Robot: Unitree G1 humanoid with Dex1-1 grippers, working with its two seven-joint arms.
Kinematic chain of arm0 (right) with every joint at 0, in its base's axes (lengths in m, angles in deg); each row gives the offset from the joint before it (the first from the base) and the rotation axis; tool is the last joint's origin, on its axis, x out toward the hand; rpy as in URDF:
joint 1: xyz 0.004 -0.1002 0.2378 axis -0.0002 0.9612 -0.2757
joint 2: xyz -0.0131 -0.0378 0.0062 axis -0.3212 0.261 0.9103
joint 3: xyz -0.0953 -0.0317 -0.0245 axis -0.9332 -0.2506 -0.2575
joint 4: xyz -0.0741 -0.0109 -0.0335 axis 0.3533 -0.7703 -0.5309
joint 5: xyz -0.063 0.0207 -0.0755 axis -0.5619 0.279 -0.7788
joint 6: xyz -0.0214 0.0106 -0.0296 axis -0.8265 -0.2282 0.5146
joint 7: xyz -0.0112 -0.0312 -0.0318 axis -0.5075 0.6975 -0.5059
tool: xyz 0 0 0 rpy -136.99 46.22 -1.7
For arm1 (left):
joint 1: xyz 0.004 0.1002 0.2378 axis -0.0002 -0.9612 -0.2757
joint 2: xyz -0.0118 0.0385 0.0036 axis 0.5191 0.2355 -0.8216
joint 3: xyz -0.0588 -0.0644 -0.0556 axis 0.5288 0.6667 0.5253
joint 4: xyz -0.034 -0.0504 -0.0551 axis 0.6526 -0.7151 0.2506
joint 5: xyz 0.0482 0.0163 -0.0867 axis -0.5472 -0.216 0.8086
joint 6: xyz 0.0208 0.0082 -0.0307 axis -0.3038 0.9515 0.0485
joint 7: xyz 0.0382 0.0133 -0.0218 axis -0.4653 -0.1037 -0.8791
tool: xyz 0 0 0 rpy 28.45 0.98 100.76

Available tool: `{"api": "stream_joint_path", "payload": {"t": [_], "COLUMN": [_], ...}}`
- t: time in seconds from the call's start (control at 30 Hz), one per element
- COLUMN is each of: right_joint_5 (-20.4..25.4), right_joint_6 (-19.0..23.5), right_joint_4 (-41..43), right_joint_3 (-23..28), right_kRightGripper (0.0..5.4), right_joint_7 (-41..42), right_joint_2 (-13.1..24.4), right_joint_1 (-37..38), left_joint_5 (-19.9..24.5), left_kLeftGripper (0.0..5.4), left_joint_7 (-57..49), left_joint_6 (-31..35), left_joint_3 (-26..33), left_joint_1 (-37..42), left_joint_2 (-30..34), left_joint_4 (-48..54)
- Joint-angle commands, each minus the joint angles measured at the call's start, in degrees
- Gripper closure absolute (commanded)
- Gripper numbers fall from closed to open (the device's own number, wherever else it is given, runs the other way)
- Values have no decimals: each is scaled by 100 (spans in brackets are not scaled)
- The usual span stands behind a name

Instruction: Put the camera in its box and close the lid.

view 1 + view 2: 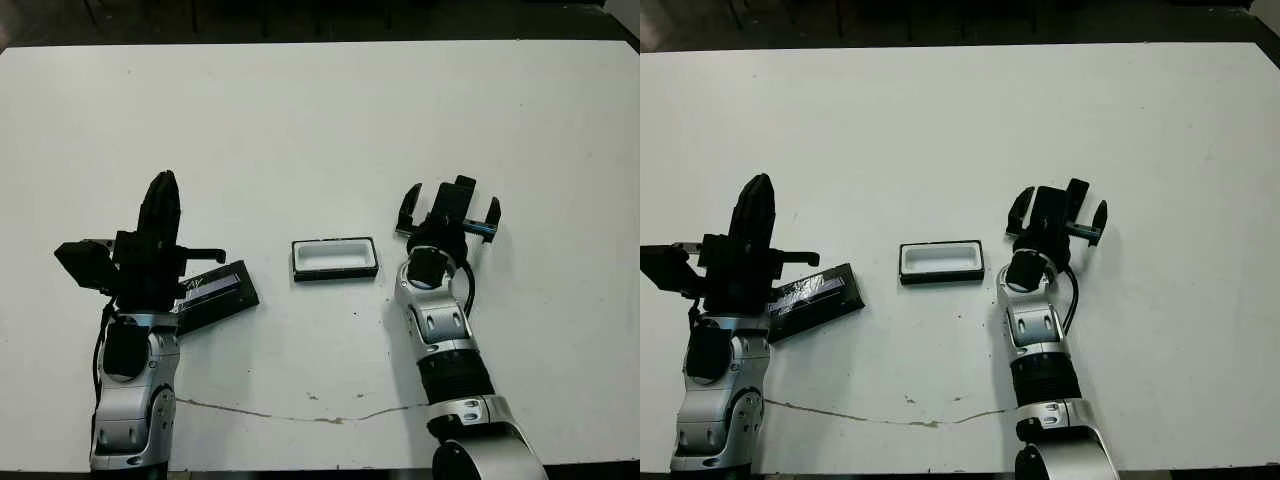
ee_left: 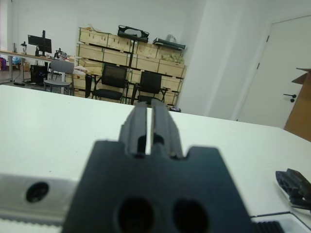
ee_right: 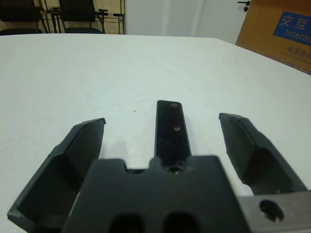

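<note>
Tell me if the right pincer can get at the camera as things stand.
Probably yes. The right pincer is open, and the camera lies on the bare table between its two fingers, with nothing over it or beside it. The box sits well off to its left, empty.

The left gripper [image 1: 161, 195] has its fingers pressed together, pointing away over the table [image 1: 320, 120]. The right gripper [image 1: 448, 214] stands spread wide above the table.
</note>
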Motion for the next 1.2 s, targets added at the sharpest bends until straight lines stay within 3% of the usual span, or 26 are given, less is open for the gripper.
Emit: {"api": "stream_joint_path", "payload": {"t": [0.03, 0.53, 0.77, 1.1, 1.2], "right_joint_5": [179, 413, 420, 662, 764], "right_joint_6": [26, -580, -226, -151, 47], "right_joint_4": [-334, -802, -842, -733, -611], "right_joint_3": [151, 298, 316, 376, 383], "right_kRightGripper": [0, 10, 118, 303, 360], "right_joint_7": [-148, -505, -660, -461, -311], "right_joint_2": [-201, -251, -216, -207, -177], "right_joint_1": [191, 65, -29, 16, 44], "left_joint_5": [-3, 96, 56, 129, 78], "left_kLeftGripper": [540, 540, 540, 540, 540], "left_joint_7": [-12, 58, 22, 6, -39], "left_joint_6": [102, 115, 141, 225, 228], "left_joint_3": [18, 48, 36, 5, -21], "left_joint_1": [-132, -124, -141, -167, -180], "left_joint_2": [69, 101, 126, 91, 81], "left_joint_4": [-63, -71, -25, 58, 93]}}
